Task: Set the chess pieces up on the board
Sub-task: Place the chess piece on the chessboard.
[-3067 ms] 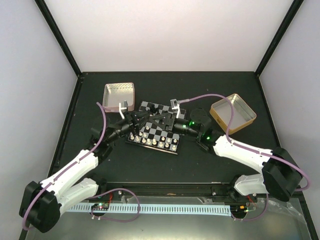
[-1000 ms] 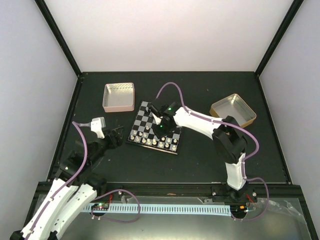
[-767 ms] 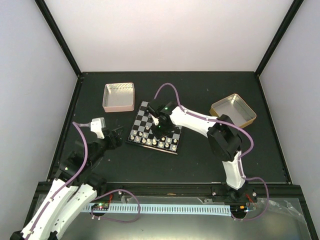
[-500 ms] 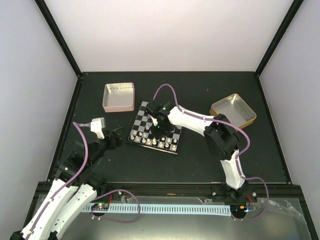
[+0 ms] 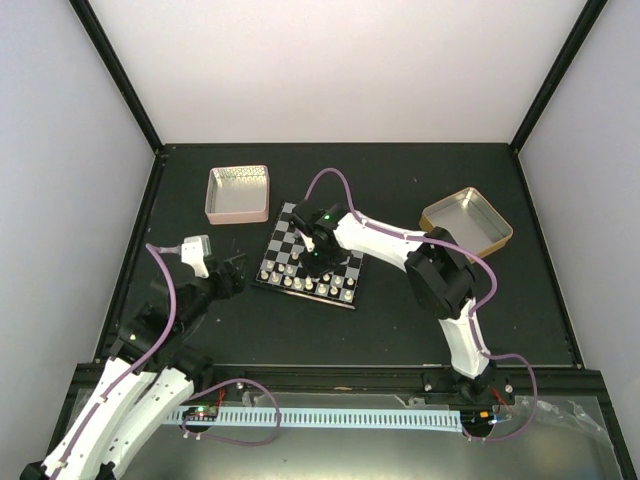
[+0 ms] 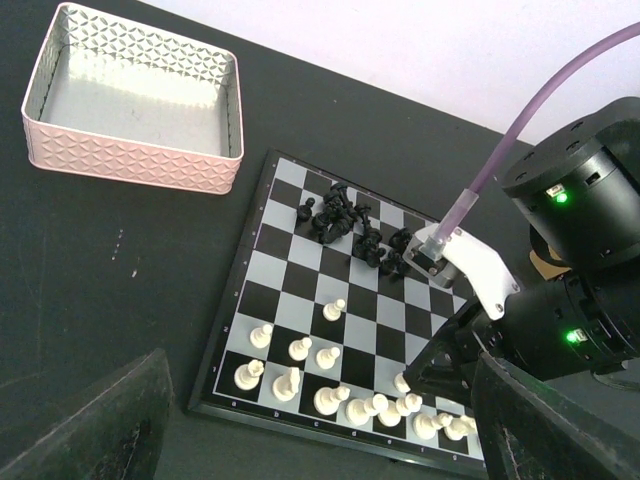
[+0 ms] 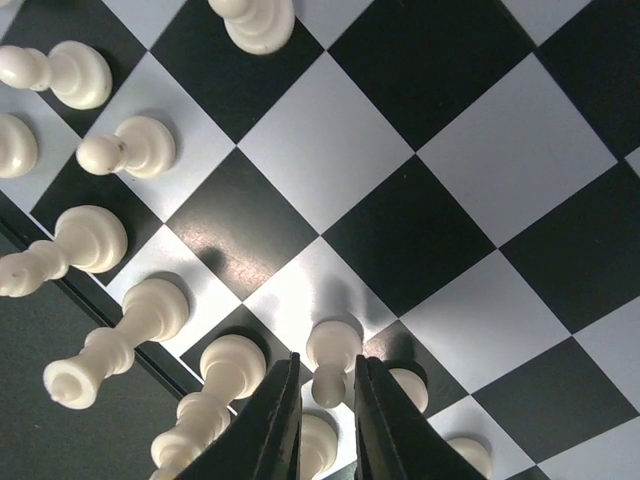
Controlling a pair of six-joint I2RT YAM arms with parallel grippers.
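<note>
The board (image 5: 291, 221) lies mid-table with cream-white chess pieces (image 6: 331, 399) standing along its near rows and black chess pieces (image 6: 344, 216) heaped at its far edge. My right gripper (image 5: 318, 260) is low over the near rows. In the right wrist view its jaws (image 7: 327, 362) straddle a white pawn (image 7: 334, 347) that stands on a light square, with a thin gap on each side, so it is open. My left gripper (image 5: 232, 268) hangs left of the board, open and empty, its fingers (image 6: 120, 420) wide apart.
A pink tin (image 5: 238, 193) sits behind and left of the board, a gold tin (image 5: 466, 226) to the right. White pieces (image 7: 92, 237) crowd close around the right fingers. The right arm (image 5: 380, 238) stretches across the board's right side.
My right gripper's jaws have parted slightly from the white pawn, which now stands on its square. The right arm shifted a little left. The left arm has barely moved.
</note>
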